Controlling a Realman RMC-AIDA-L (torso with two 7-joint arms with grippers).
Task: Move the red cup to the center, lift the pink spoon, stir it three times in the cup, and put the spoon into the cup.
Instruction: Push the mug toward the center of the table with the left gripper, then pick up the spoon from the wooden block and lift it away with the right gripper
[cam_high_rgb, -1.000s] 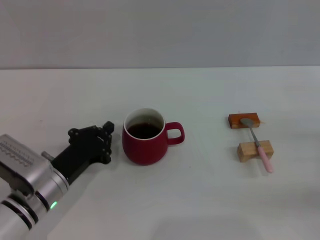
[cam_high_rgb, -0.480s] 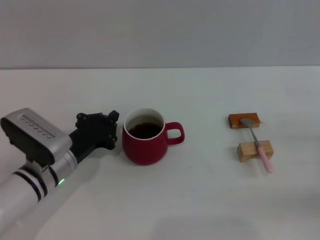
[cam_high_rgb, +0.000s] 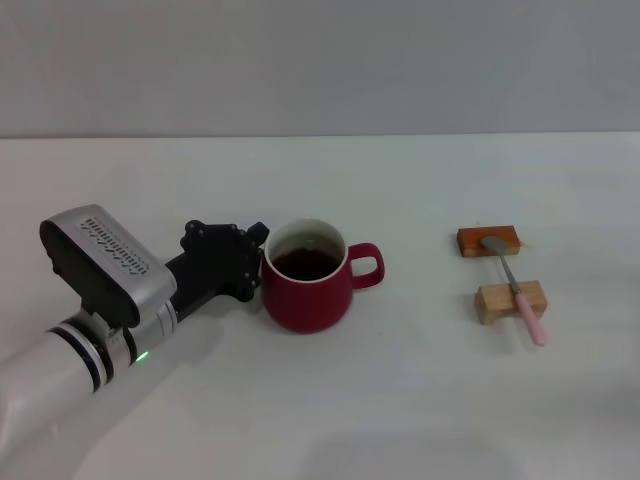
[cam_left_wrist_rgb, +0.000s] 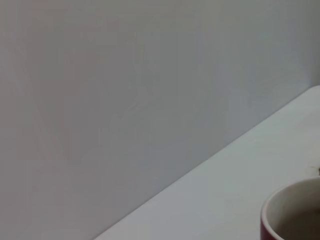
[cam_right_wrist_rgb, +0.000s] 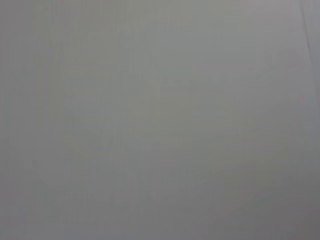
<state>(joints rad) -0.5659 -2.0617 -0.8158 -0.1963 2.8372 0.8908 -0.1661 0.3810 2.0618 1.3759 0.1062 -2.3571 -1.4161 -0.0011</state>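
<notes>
Shoved rightward by the left gripper (cam_high_rgb: 250, 265), fingers' state unclear, the red cup (cam_high_rgb: 308, 292) points its handle right; the pink spoon (cam_high_rgb: 516, 289) lies lengthwise toward me.

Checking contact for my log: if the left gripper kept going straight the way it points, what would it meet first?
The left gripper points at the rounded dark-red ceramic mug holding dark liquid, already against its side opposite the handle. The mug comes first; whether they truly touch is unclear.
</notes>
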